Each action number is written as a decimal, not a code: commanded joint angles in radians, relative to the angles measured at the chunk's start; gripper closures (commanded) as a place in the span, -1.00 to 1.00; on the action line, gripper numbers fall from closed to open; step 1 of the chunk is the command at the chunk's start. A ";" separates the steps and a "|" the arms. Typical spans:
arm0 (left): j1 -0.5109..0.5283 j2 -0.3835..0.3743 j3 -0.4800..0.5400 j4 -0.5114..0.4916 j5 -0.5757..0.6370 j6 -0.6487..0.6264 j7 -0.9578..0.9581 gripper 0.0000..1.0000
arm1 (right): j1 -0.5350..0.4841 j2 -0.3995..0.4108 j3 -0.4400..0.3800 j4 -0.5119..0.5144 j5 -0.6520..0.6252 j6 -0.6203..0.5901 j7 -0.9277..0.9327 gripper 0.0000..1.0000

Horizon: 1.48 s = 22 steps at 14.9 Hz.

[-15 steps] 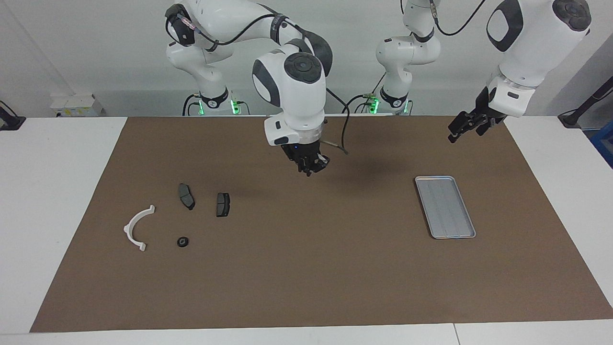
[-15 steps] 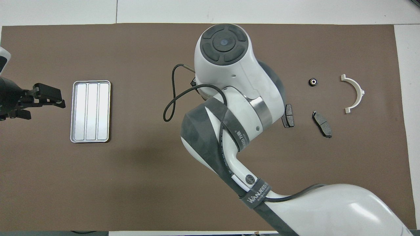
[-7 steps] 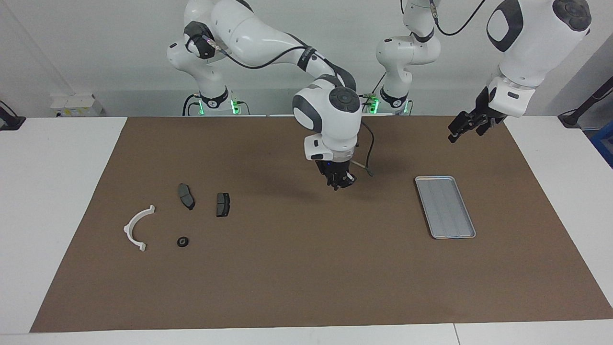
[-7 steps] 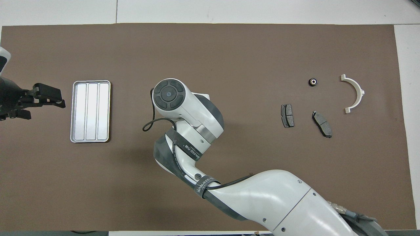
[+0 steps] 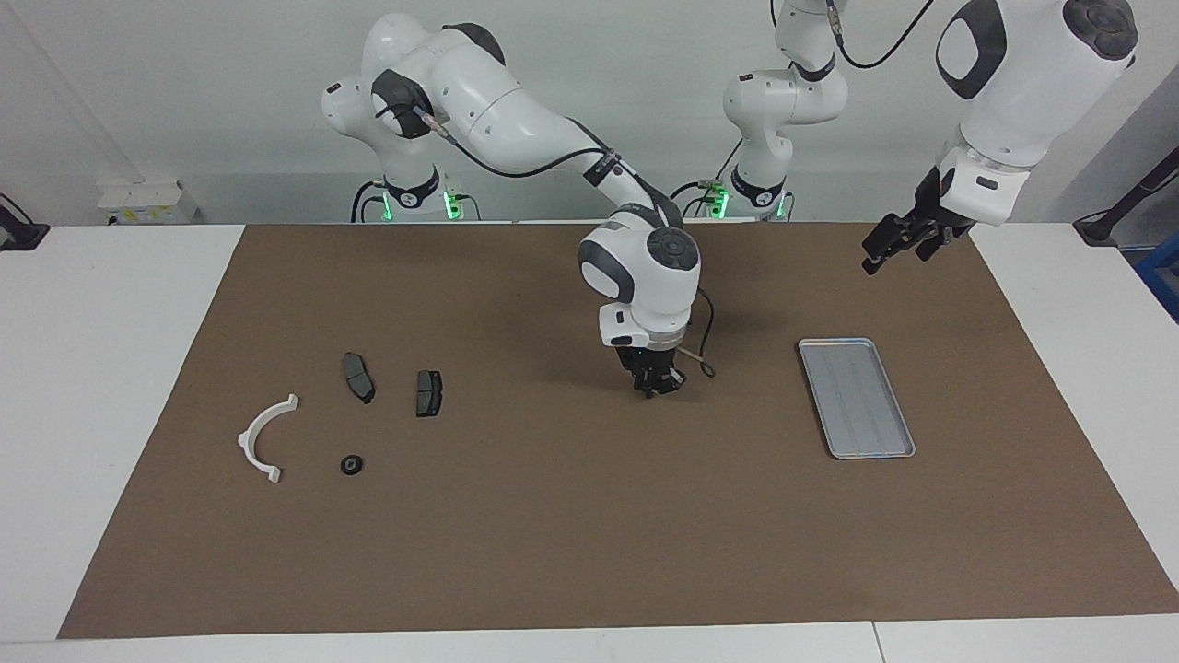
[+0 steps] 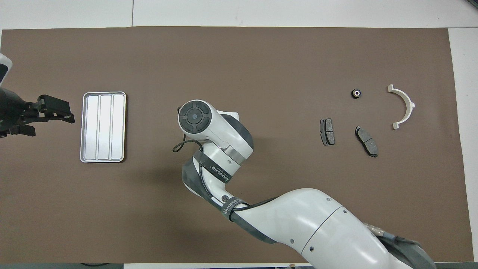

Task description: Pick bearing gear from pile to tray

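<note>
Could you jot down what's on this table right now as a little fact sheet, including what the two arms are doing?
Tray: empty, toward the left arm's end of the mat.
Pile: white arc piece, two dark pads, small black round part, toward the right arm's end.
Right gripper: jaws shut, low over mid-mat between pile and tray; whether it holds anything cannot be told.
Left gripper: jaws open, waiting raised beside the tray.

Robotics lab: two white arms (image 5: 516, 120) mounted at a table (image 5: 92, 368), brown mat (image 5: 589, 534), bare white walls.
</note>
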 commanded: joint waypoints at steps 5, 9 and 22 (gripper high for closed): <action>0.000 -0.015 0.000 -0.007 0.001 -0.014 0.007 -1.00 | -0.065 -0.006 0.009 0.108 -0.019 -0.230 -0.054 -1.00; 0.000 -0.015 0.000 -0.007 0.001 -0.014 0.007 -1.00 | -0.175 -0.073 0.009 0.187 0.047 -0.388 -0.349 -1.00; 0.000 -0.015 0.000 -0.007 0.001 -0.014 0.007 -1.00 | -0.646 -0.288 0.006 -0.137 0.050 -0.227 -1.407 -1.00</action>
